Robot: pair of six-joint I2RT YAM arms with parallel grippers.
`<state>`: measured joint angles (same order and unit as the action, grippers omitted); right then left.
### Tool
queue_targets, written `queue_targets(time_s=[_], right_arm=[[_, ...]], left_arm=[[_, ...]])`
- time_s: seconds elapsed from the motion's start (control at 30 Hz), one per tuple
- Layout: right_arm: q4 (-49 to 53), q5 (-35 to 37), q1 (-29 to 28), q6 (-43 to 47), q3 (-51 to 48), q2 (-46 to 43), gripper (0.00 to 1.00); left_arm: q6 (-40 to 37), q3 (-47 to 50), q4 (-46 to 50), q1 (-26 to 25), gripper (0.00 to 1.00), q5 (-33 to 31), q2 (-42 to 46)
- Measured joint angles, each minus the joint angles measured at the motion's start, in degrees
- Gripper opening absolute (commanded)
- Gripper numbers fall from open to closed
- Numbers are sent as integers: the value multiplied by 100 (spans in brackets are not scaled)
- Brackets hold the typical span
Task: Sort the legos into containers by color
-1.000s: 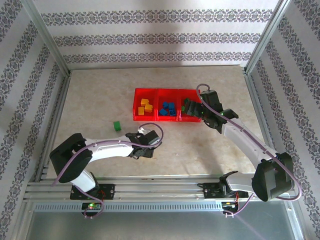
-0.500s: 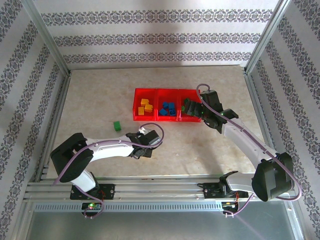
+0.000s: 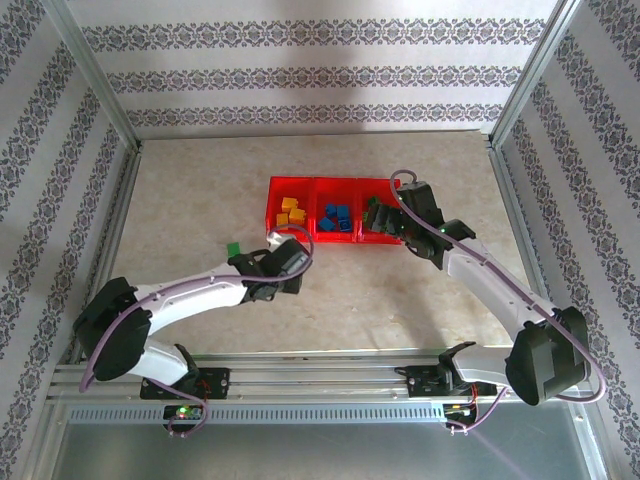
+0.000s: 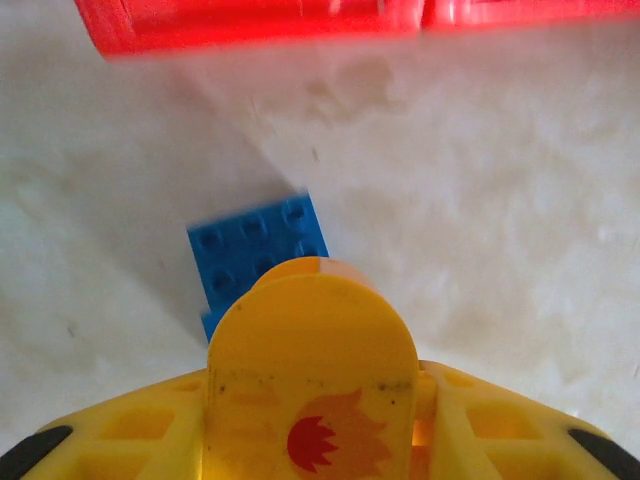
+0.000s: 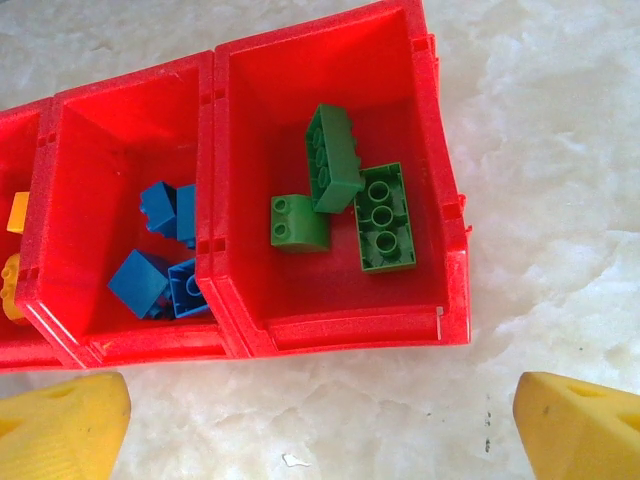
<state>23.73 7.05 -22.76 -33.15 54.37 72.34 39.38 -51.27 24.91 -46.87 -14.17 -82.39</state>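
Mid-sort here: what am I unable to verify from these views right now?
- Left wrist: the blue lego's near half sits under the held yellow lego, so its full size cannot be told.
- Left wrist: the red tray is blurred and cut by the top edge, so its compartments are unreadable.
- Right wrist: the yellow legos are cut off at the left edge, so no count is possible.

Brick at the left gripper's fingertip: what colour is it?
Yellow, with a flame picture on it; the brick shows best in the left wrist view.
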Motion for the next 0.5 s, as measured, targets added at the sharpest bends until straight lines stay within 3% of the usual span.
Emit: queue_targets(time_s=[0.27,0.5], right_arm=[[24,118,-111,-2,-17,-109,98],[48,212,-264,-66,-35,-203,98]], left_arm=[[-688,-1106,-442,1161,38,50,-420],[-1174,-2312,-498,1561,38,238,-1464]])
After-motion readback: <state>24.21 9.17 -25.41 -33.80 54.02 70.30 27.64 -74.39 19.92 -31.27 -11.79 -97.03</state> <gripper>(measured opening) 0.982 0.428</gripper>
